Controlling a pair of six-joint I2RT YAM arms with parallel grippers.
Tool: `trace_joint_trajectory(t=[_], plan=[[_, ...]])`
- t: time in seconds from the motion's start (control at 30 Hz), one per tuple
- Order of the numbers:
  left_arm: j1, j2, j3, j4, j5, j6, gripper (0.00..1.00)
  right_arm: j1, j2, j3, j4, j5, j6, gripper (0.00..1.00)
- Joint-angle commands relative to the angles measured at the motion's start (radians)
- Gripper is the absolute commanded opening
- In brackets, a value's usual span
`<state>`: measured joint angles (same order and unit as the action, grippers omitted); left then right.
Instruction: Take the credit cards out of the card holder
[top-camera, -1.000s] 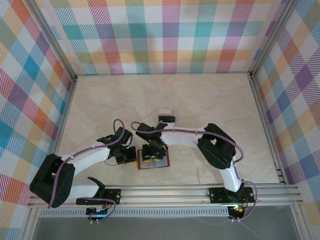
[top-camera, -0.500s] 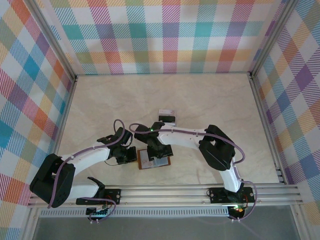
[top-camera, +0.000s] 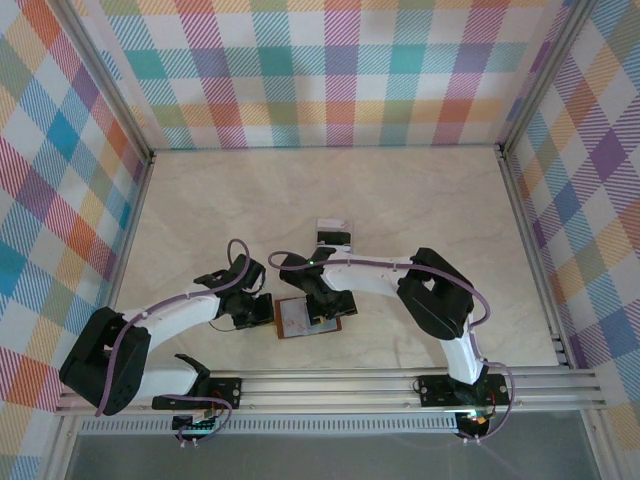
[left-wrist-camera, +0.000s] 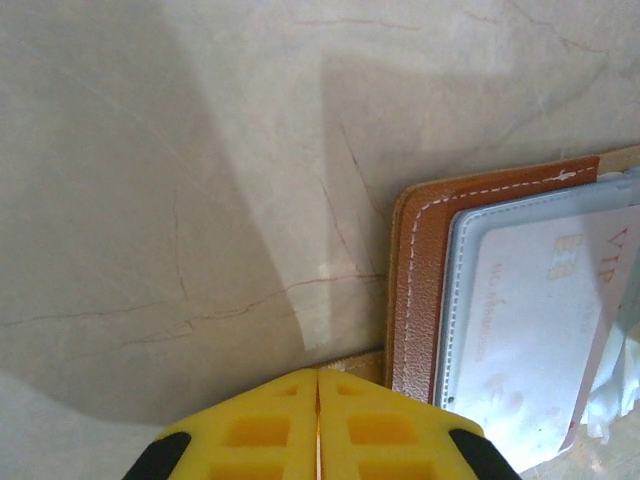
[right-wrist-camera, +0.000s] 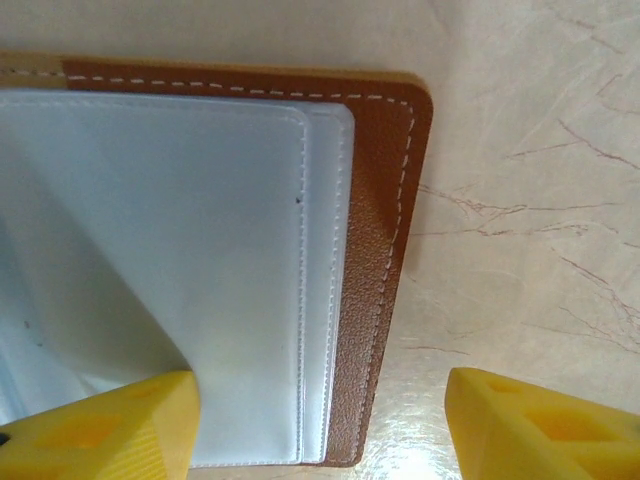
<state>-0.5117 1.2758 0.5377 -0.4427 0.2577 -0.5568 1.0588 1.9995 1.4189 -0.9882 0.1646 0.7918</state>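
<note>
My left gripper (left-wrist-camera: 318, 385) is closed, pads together at the 9 o'clock edge of the open card holder (top-camera: 308, 318), I think to keep it steady. My right gripper (right-wrist-camera: 320, 420) stands wide over its 3 o'clock edge. One credit card (left-wrist-camera: 530, 320) sits in a pocket, and a box-like thing (top-camera: 333, 233) lies at 12 o'clock from the holder.

Light: bright, even
Shadow: soft grey bands on the table (left-wrist-camera: 150, 250) ahead of left gripper (left-wrist-camera: 318, 430)
Glare: table sheen inside right gripper (right-wrist-camera: 320, 425)

One card holder (top-camera: 300, 320) and, it seems, one credit card and a box-like thing.
</note>
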Motion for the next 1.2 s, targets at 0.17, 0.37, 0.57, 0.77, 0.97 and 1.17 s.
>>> trace_joint_trajectory(t=[0.17, 0.37, 0.57, 0.77, 0.97, 1.17], plan=[[-0.003, -0.049, 0.066, -0.098, 0.044, 0.004, 0.09, -0.006, -0.097, -0.003, 0.023, -0.038, -0.031, 0.63], [-0.029, -0.053, 0.079, -0.074, 0.064, -0.037, 0.08, -0.018, -0.123, -0.023, 0.164, -0.179, -0.039, 0.50], [-0.064, 0.009, 0.073, 0.022, 0.096, -0.092, 0.05, -0.063, -0.125, -0.113, 0.408, -0.411, -0.006, 0.26], [-0.092, 0.076, 0.067, 0.073, 0.100, -0.117, 0.05, -0.086, -0.091, -0.149, 0.508, -0.483, 0.018, 0.21], [-0.097, 0.106, 0.067, 0.047, 0.068, -0.104, 0.04, -0.096, -0.055, -0.163, 0.526, -0.491, 0.020, 0.21], [-0.097, 0.105, 0.064, 0.032, 0.059, -0.099, 0.04, -0.100, -0.030, -0.184, 0.542, -0.491, 0.023, 0.23]])
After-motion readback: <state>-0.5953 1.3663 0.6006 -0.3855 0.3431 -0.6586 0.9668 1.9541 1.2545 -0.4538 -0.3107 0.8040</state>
